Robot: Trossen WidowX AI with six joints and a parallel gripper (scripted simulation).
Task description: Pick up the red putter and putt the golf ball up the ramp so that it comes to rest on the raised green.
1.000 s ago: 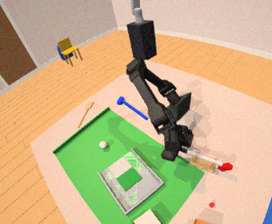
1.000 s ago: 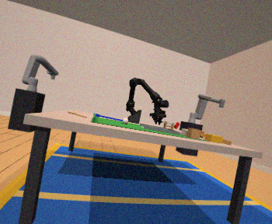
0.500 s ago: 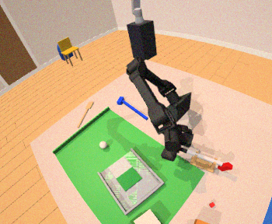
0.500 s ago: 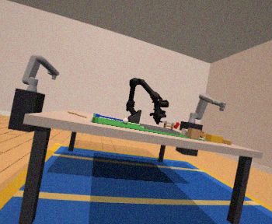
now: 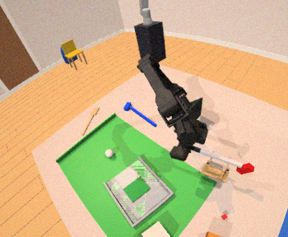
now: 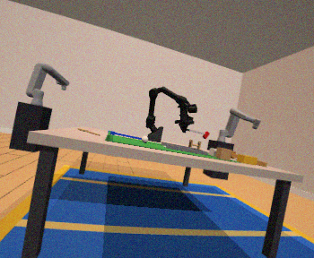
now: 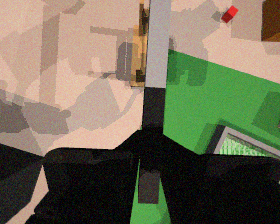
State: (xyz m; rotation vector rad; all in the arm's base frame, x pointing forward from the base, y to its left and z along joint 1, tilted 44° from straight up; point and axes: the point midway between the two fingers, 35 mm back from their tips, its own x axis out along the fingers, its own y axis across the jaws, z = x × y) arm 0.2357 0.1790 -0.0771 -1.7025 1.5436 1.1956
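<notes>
Arm arched over table, wrist angled downward, gripper (image 5: 183,151) pinched on dark grip of red putter (image 5: 225,160), putter held clear above wooden rack (image 5: 215,171), golf ball (image 5: 109,153) well apart on green mat (image 5: 85,164).
</notes>
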